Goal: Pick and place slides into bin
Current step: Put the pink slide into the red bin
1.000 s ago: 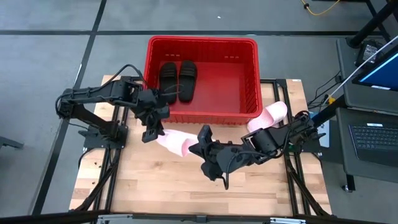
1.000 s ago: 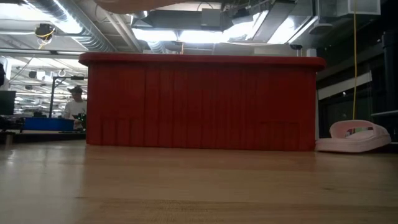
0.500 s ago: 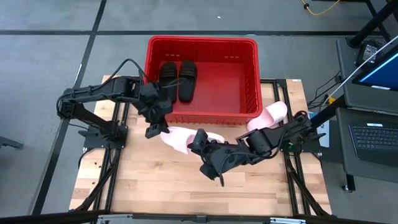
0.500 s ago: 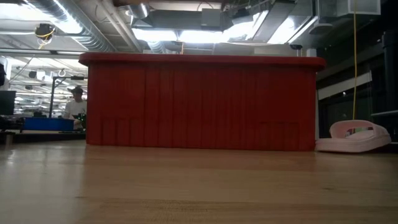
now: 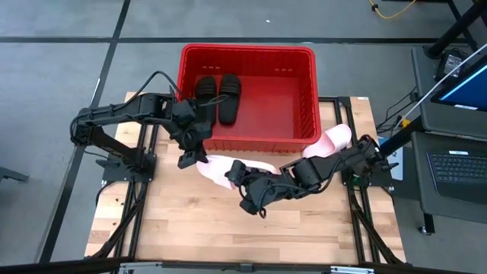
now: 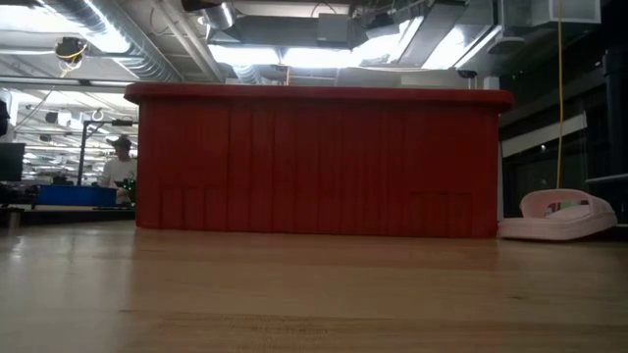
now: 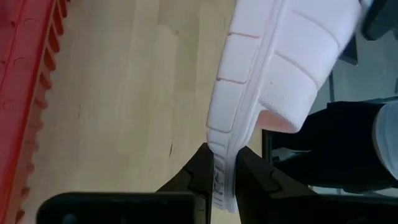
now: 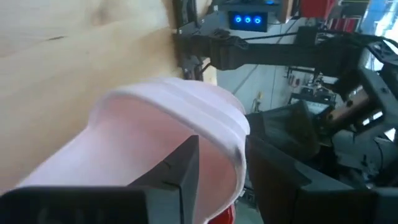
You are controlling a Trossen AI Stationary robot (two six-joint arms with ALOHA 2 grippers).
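One red bin [image 5: 304, 103], ribbed plastic, holding two matte black slides [image 5: 218, 94]. Just before its front wall, one pink slide [image 5: 217, 169], airborne: left gripper [image 7: 225, 180] clamps its sole edge, right gripper [image 8: 221, 163] is part open around its strap. Second pink slide [image 5: 329, 141] lies beside bin's right corner.

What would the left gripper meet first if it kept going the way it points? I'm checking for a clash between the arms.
Probably the table top: the left gripper, shut on the pink slide, points mostly down, not toward the right gripper at the slide's other end.
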